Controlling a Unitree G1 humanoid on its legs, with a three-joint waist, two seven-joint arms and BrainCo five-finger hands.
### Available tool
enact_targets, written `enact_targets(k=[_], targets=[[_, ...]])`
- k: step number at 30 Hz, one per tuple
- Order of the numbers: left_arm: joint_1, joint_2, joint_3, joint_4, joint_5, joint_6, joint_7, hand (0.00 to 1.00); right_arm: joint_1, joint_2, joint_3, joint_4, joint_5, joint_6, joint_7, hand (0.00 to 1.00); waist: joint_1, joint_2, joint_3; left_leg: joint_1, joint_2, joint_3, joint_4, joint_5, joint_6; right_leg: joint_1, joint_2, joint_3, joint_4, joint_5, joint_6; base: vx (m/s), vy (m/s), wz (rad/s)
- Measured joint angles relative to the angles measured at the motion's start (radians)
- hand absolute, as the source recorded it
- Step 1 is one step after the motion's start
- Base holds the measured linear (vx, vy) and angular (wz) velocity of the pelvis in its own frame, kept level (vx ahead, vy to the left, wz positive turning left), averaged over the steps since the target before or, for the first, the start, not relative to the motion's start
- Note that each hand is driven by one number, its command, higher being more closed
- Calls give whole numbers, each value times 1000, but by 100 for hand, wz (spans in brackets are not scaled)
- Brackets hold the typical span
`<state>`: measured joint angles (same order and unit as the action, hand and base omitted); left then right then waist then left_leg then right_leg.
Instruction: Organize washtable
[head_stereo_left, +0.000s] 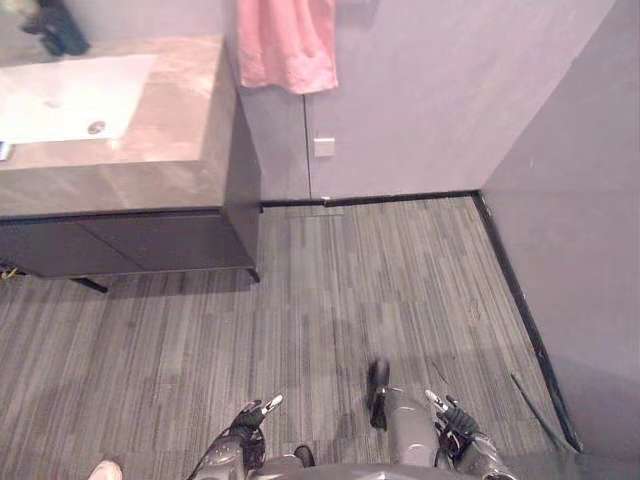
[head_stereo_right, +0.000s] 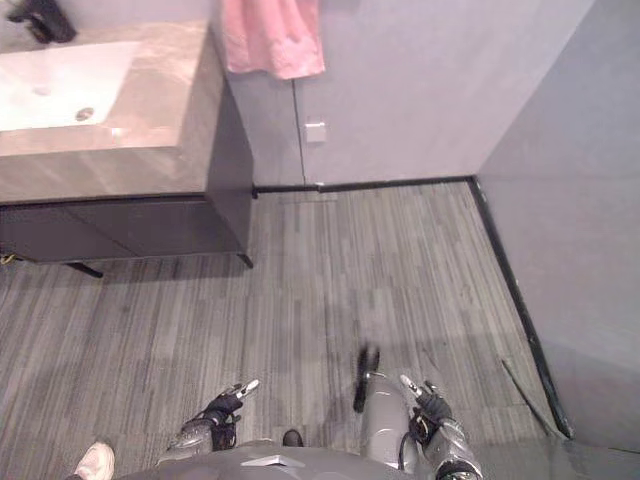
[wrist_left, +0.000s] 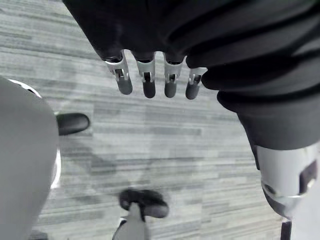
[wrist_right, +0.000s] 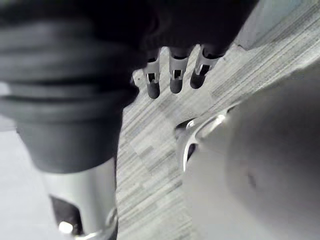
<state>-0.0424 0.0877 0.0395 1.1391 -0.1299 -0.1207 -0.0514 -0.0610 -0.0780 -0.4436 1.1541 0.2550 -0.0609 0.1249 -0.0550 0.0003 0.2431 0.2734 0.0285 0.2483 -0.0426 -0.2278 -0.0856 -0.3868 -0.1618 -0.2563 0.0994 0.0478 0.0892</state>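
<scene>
The washtable (head_stereo_left: 185, 110) stands at the far left, a marble top over a dark cabinet (head_stereo_left: 140, 242). A white sink (head_stereo_left: 70, 95) is set into it, with a black faucet (head_stereo_left: 55, 28) behind the basin. My left hand (head_stereo_left: 247, 425) hangs low near the floor, well short of the washtable; its fingers (wrist_left: 145, 82) are straight and hold nothing. My right hand (head_stereo_left: 455, 420) hangs low on the other side, its fingers (wrist_right: 175, 75) also relaxed and empty.
A pink towel (head_stereo_left: 287, 45) hangs on the wall beside the washtable, above a small white wall plate (head_stereo_left: 324, 147). Striped grey floor (head_stereo_left: 380, 290) lies between me and the cabinet. A wall (head_stereo_left: 590, 250) closes the right side. A person's light shoe (head_stereo_right: 95, 460) is at the lower left.
</scene>
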Motion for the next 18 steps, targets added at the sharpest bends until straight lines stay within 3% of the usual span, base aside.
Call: enact_targets(k=[2,3,5,7,9,10,12,13,16,18], targets=[[2,0,2,-2,1,-1,1,0,21,-12,-4,2,-1,5,-6,0,-12,13,-1,64,45,-6,0,-46,-37,-1,24,27,53,84,-36,343,-404,21],[2,-14,1,-3,1,-1,-2,0,16,-28,-2,3,-1,7,-5,0,-16,48,-10,60,89,-2,55,-36,-59,-52,51,27,193,52,-93,482,-463,-1],[-1,-21,1,-5,-1,0,-2,0,2,-32,4,2,-2,7,-5,0,-14,51,-8,-18,135,-3,275,-17,-88,-56,58,22,278,-33,-119,375,-447,-5],[14,-34,2,-14,-3,1,-3,0,2,-38,48,0,-11,7,-6,0,-11,65,-4,-195,242,-12,808,122,-73,65,93,0,290,-122,-155,227,-324,-3],[17,-33,3,-44,-3,0,-2,0,-6,-57,113,-12,-10,3,-6,0,8,67,-1,-283,283,8,1065,130,-77,178,122,6,259,-156,-182,172,-179,-27],[17,-32,7,-55,-4,-7,-2,0,-28,-70,136,-11,-10,-2,-7,0,15,59,5,-347,284,35,1138,106,-44,243,127,20,220,-168,-180,98,-105,-29],[16,-33,32,-67,-6,-14,-1,0,-56,-73,132,-10,-10,-3,-10,0,17,47,13,-424,284,82,1129,81,-6,320,127,26,160,-171,-176,-65,-23,-9],[16,-32,62,-72,-12,-14,1,0,-69,-73,122,-6,-10,-3,-16,0,24,52,14,-470,279,112,1057,66,-9,376,127,30,114,-173,-170,-199,-35,-12],[34,-29,98,-73,-16,-14,10,0,-80,-70,67,10,-11,-3,-19,0,56,49,16,-496,249,132,656,62,-19,482,121,44,48,-187,-140,-256,-78,-22],[52,-47,144,-74,-13,-10,14,0,-82,-73,46,5,-11,-5,-19,0,59,71,1,-487,231,81,226,134,-39,533,113,58,31,-228,-93,-251,-69,-22]])
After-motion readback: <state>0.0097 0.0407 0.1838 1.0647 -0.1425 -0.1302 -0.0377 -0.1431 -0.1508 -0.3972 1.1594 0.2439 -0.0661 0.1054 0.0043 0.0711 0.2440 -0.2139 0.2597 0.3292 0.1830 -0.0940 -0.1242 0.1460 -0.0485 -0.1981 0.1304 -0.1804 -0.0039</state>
